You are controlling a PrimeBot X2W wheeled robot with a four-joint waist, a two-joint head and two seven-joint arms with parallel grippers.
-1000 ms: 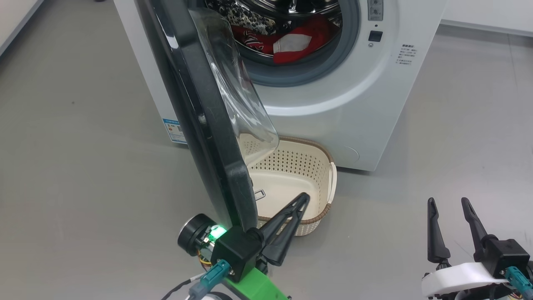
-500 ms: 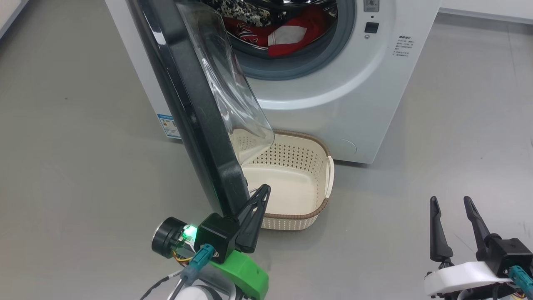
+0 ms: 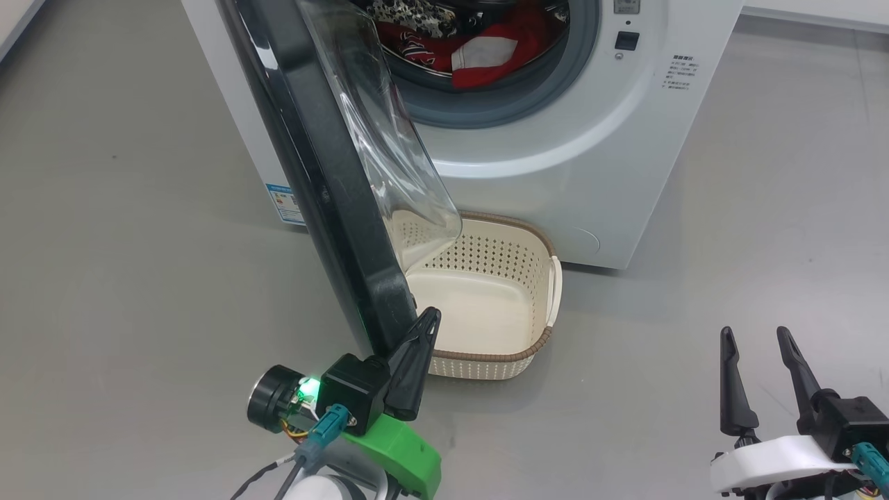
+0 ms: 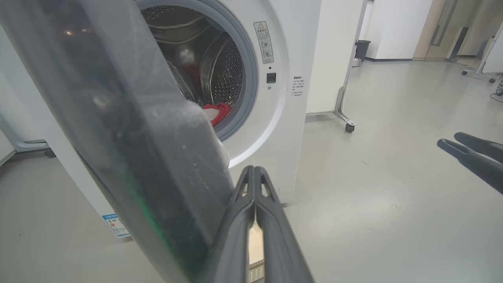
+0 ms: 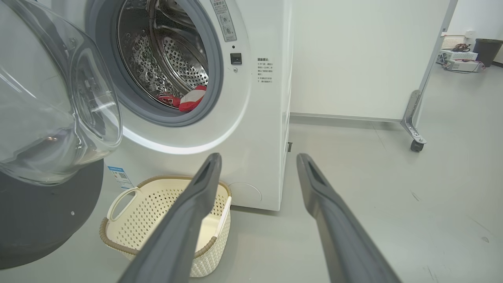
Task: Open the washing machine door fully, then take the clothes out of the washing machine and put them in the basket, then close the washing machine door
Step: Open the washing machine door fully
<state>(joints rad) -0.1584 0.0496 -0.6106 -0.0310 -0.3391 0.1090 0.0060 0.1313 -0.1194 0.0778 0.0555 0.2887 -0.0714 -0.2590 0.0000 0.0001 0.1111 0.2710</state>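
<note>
The white washing machine (image 3: 590, 139) stands ahead. Its washing machine door (image 3: 326, 187) is swung out toward me, black rim edge-on, glass bowl (image 5: 55, 118) bulging to the right. Red and white clothes (image 3: 486, 59) lie in the steel drum, also seen as clothes (image 5: 188, 100). The cream basket (image 3: 552, 278) sits on the floor below the opening, holding nothing. My left gripper (image 3: 430, 314) is shut on nothing, its fingers (image 4: 253, 196) close against the inner side of the door's lower rim; contact is unclear. My right gripper (image 3: 753, 333) stands open low at the right, well apart from the basket (image 5: 118, 243).
A white partition on castors (image 5: 416, 145) stands right of the machine. A dark bin (image 4: 361, 47) sits far back. Grey floor (image 3: 139, 243) spreads left of the door and between the machine and my right gripper.
My left gripper has drawn back left from over the basket's front rim to the door's lower edge. The head view has shifted a little. The right gripper has stayed put.
</note>
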